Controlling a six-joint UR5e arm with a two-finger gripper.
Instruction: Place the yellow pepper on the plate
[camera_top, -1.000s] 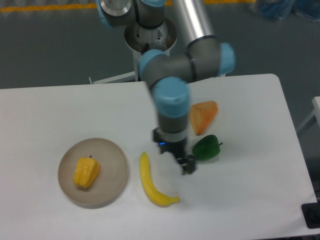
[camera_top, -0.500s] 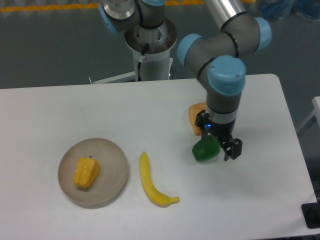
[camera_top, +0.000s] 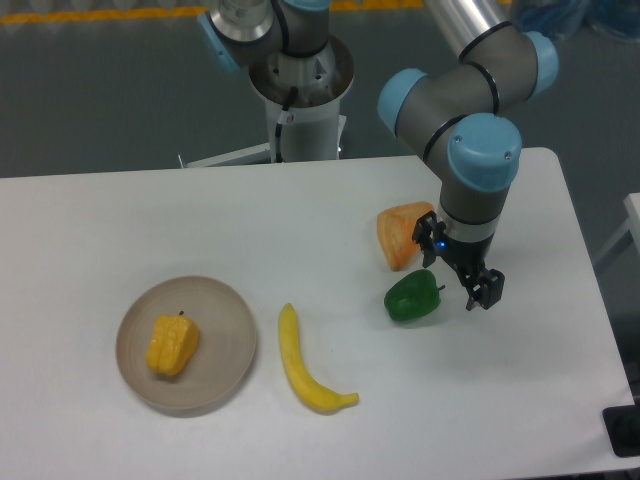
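1. Yellow pepper (camera_top: 172, 345) is sitting on the plate (camera_top: 222, 300), left of its middle, so the job looks done to me.
2. Hanging just right of the green pepper (camera_top: 413, 297), the gripper (camera_top: 482, 290) is carrying nothing; its jaws are set wide open.
3. Any sideways swing would pass well above the green pepper and the orange wedge (camera_top: 402, 234) nearby.
4. I am counting one plate, two peppers, one banana (camera_top: 303, 365), one wedge.
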